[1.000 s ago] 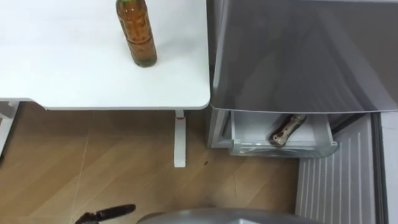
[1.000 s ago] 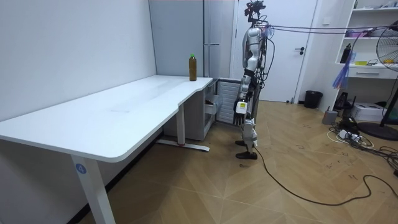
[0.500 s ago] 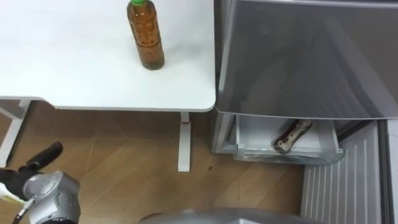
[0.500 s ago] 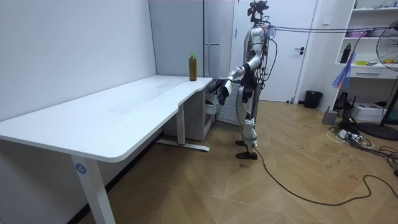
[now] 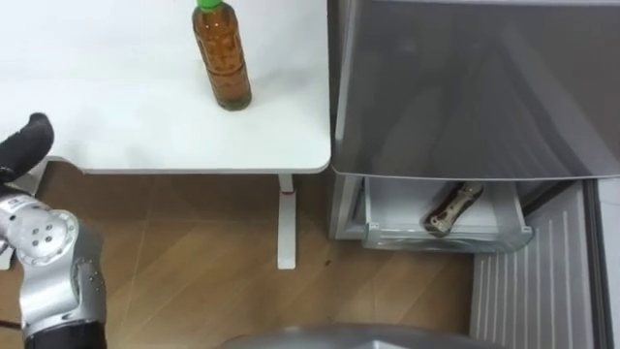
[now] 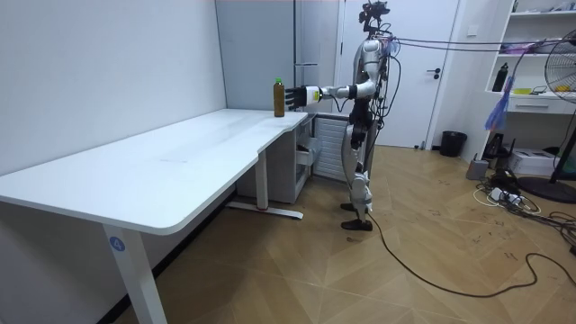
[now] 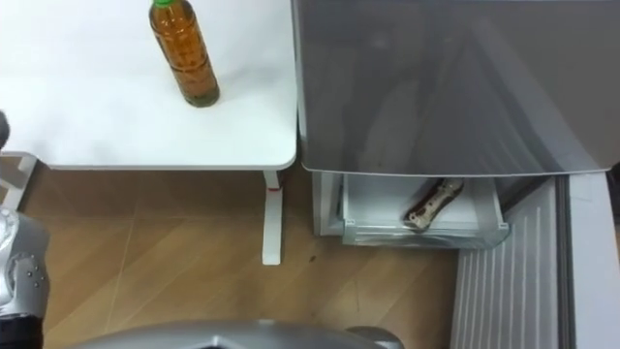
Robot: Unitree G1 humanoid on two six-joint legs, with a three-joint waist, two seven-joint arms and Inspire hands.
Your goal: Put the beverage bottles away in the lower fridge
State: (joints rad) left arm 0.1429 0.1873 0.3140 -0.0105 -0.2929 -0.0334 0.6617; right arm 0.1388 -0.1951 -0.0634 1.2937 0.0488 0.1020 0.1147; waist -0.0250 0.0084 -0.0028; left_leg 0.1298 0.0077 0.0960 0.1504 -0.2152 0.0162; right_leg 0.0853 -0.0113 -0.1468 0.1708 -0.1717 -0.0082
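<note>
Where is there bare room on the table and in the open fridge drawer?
The table is bare from the left hand to the standing bottle near its right edge. In the drawer, the floor left of the lying bottle is free; the right part is taken.

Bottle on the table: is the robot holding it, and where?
No, it isn't held. The bottle stands alone on the table; the left hand is apart from it, by the table's edge.

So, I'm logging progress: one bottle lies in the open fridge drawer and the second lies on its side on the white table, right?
Not on its side: the second bottle stands upright on the table, cap up, as the left eye view shows. The first bottle does lie in the open fridge drawer.
</note>
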